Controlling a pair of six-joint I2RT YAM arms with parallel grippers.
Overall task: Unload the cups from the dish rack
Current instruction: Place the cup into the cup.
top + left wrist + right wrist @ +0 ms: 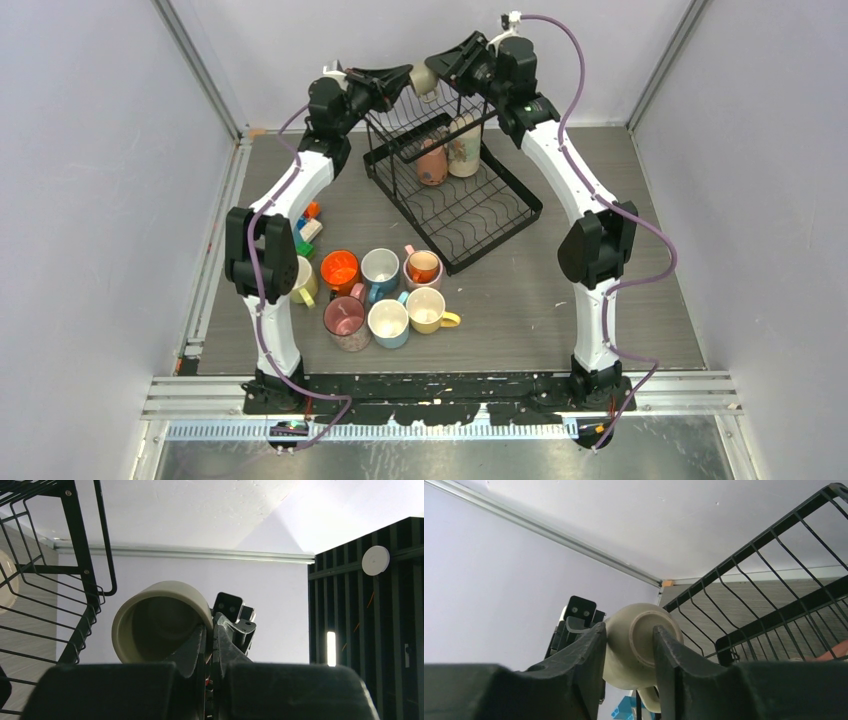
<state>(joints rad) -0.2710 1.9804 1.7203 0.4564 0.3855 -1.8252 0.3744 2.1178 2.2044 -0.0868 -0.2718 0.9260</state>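
Beige cup point(424, 78) held in the air over the upper basket of the dish rack point(480, 215), at the rack's far side. The left fingers point(190, 650) are pressed together on the cup's thin wall at the rim, one inside the mouth and one outside. The right fingers point(584, 650) stand partly apart and are opening at the cup's base, so we see only the left arm gripping the cup. We judge the cup to be light, rigid and glazed, so it is slippery and liable to chip if knocked against wire. The rim pinch gives a narrow hold that can pivot, and it is the only hold on the cup. The handle hangs below the right fingers and is free. Inside the rack, below the held cup, a salmon cup point(432, 162) and a pale patterned cup point(463, 145) stand touching each other. The upper basket's black wires run just beside the held cup and are the nearest obstruction to any downward or sideways move. In front of the rack, on the tabletop point(520, 310), a cluster of unloaded cups point(385, 295) stands close together, leaving little room between them. To the rack's left lie small coloured blocks point(308, 225).
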